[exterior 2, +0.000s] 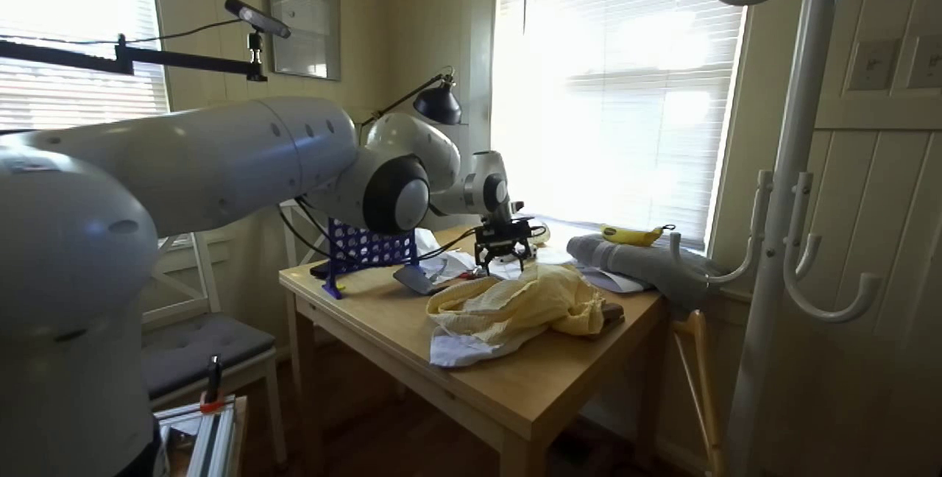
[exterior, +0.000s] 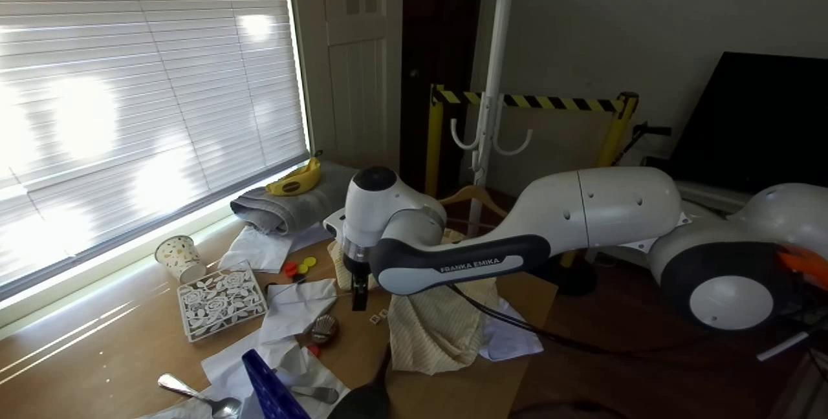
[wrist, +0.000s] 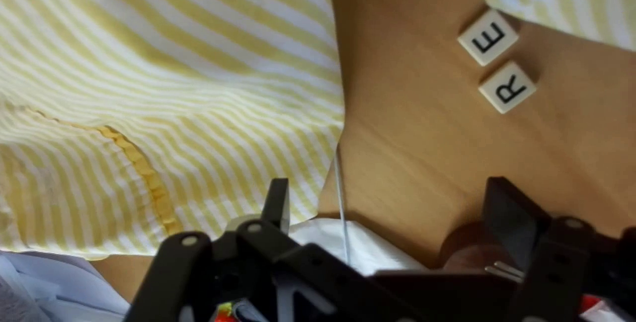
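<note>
My hand point(wrist: 390, 188) hangs over the worktop point(wrist: 407, 128) with its two fingers spread wide apart. Nearest me is a yellow-and-white striped cloth point(wrist: 164, 63); it reaches in under the finger at the left of the wrist view and is cut off by that view's edges. I can't tell whether the finger touches it. More stripes point(wrist: 571, 4) show ahead of my other finger, cut off at the corner; whether they are the same cloth I can't say. In an exterior view my arm point(exterior: 608, 205) hides part of the stripes.

Beside my hand is a round brown thing point(exterior: 325, 330); in the wrist view the right-hand finger half covers it, and I can't make out what it is. Between my fingers runs a thin grey line point(wrist: 340, 188), both ends hidden, crossing a white sheet point(wrist: 357, 247) partly covered by my hand. A blue rack point(exterior 2: 375, 245), farther off, is partly behind my arm.

I count two letter tiles point(wrist: 507, 87), an E and an R, just beside each other, ahead of the right-hand finger. Beyond my hand lie two yellow discs point(exterior: 310, 261); the red discs point(exterior: 290, 269) near them run together, so their number is unclear. Farther out: one spotted cup point(exterior: 180, 258), one openwork tray point(exterior: 222, 302), and one banana-shaped pouch point(exterior: 295, 178) on one rolled grey towel point(exterior: 284, 212).
</note>
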`<action>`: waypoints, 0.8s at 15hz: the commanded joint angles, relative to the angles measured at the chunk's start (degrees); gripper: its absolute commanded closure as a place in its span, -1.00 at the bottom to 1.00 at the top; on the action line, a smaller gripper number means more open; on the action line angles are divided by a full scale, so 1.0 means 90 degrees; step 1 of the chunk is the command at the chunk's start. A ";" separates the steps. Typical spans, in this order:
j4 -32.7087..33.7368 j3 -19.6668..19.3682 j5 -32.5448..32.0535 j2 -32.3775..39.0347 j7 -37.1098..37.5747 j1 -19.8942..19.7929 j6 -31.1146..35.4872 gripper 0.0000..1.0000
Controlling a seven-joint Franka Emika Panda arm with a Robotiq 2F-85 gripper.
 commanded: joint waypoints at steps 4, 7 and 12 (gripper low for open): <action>0.0669 0.0174 0.0832 0.0441 -0.1287 -0.0095 -0.0452 -1.00; 0.0250 0.0147 0.0662 0.0219 -0.1221 -0.0117 -0.0263 -1.00; 0.0887 0.0321 0.1051 0.0629 -0.1387 -0.0125 0.0032 -1.00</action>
